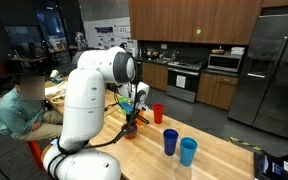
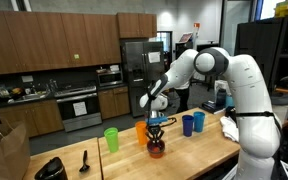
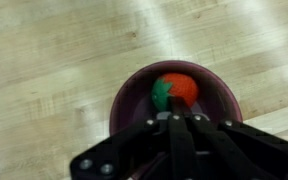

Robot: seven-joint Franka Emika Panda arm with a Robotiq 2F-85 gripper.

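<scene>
Looking down in the wrist view, a dark maroon cup (image 3: 174, 100) stands on the wooden table with a red toy strawberry (image 3: 176, 90) with green leaves inside it. My gripper (image 3: 174, 118) hangs right over the cup, its two black fingers pressed together at the strawberry's near edge. Nothing shows between them. In both exterior views the gripper (image 2: 156, 127) (image 1: 132, 119) points down at a slant onto the maroon cup (image 2: 156, 150) (image 1: 131, 131).
On the table around it stand a green cup (image 2: 111, 138), an orange cup (image 2: 141, 128) and two blue cups (image 2: 188, 124) (image 2: 199, 121). A paper bag (image 2: 4, 150) and black utensils (image 2: 84, 158) lie at one end. A seated person (image 1: 24, 105) is close behind the arm.
</scene>
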